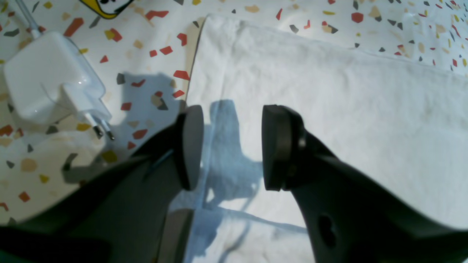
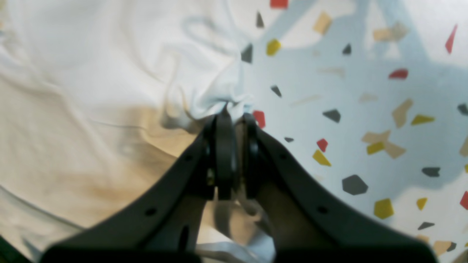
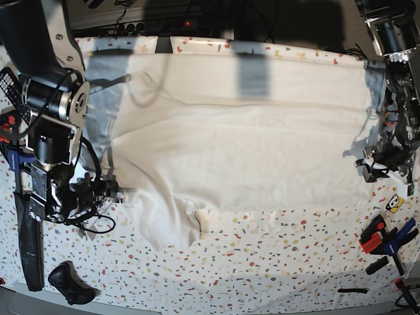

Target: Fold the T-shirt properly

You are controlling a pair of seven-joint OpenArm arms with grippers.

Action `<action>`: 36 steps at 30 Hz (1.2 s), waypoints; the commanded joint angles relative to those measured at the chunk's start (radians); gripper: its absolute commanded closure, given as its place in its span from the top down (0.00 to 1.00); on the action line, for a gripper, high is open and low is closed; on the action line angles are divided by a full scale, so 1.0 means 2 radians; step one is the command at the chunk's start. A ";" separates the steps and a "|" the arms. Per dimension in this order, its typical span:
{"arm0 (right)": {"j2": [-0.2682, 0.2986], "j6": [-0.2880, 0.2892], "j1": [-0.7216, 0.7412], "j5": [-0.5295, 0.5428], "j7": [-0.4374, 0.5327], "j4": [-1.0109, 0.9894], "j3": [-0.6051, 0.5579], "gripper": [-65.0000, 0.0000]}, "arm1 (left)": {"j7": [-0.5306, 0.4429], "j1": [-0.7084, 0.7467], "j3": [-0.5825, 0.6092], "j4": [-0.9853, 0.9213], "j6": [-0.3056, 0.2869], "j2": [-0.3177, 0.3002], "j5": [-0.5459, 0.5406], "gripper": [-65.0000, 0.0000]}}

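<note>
The T-shirt (image 3: 236, 151) lies spread across most of the table (image 3: 275, 256), its long upper edge near the far side and a rumpled flap trailing toward the near side left of centre. It looks partly doubled: a straight crease runs across the middle in the base view, and the left wrist view shows a clean folded border of cloth with a squared corner against the speckled surface. The right pincer (image 2: 234, 117) is clamped on a bunched tuft of the shirt's edge, jaws nearly together with fabric puckered between them and wrinkles radiating back into the cloth; bare table lies just beside the grip. The left pincer (image 1: 232, 146) stands part open, nothing between its pads, poised over the shirt's flat edge close to that corner; whether the tips touch the cloth cannot be told. A white power adapter (image 1: 51, 78) with its two prongs sits on the table just beside that edge, and a yellow-trimmed tag (image 1: 106, 7) shows at the frame's top. Clamps (image 3: 387, 239) lie at the table's near right corner. Judged progress: early to middle. One lengthwise fold seems to be in place or under way, yet the garment is still broad, the left side wrinkled, the lower flap loose. Remaining, likely: smooth, fold the sides in, then halve to a compact rectangle.
</note>
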 commanded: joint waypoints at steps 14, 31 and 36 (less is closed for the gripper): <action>0.050 0.021 0.003 0.098 -0.062 0.050 0.000 0.00 | -0.021 -0.010 -0.001 0.008 -0.002 -0.007 -0.004 0.40; 0.067 0.011 -0.196 0.278 -0.062 0.360 0.001 0.00 | -0.026 -0.010 -0.001 0.008 -0.002 -0.007 -0.004 0.40; 0.067 0.005 -0.254 0.275 -0.062 0.413 0.001 0.00 | -0.026 -0.010 -0.001 0.008 -0.002 -0.007 -0.004 0.40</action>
